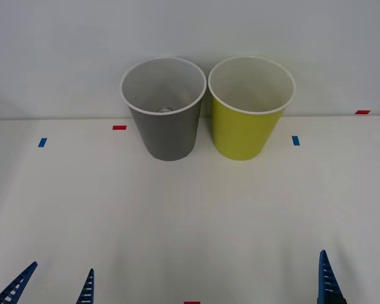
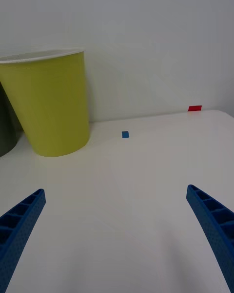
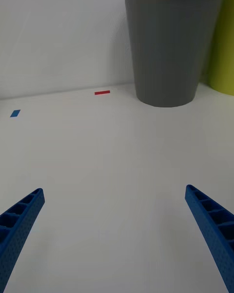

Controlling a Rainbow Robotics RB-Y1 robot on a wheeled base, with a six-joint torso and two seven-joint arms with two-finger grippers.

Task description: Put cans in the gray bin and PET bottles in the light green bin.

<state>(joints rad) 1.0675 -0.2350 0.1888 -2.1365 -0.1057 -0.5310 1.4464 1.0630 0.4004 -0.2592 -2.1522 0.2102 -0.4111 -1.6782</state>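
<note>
The gray bin (image 1: 170, 133) and the light green bin (image 1: 244, 130) stand side by side at the back of the white table, rims nearly touching. Deep inside the gray bin a small silver patch (image 1: 165, 109) shows, like a can's top; the rest of the can is hidden by the wall. No PET bottles are in view. My left gripper (image 1: 50, 288) hangs open at the near left edge, well short of the gray bin (image 3: 168, 49). At the near right, my right gripper (image 1: 356, 278) is open too, with nothing in it, facing the light green bin (image 2: 51, 102).
Small blue tape marks (image 1: 42, 142) (image 1: 296, 140) and red ones (image 1: 119, 127) (image 1: 362, 112) dot the table (image 1: 190, 221). A white wall rises right behind the bins. Bare tabletop lies between the grippers and the bins.
</note>
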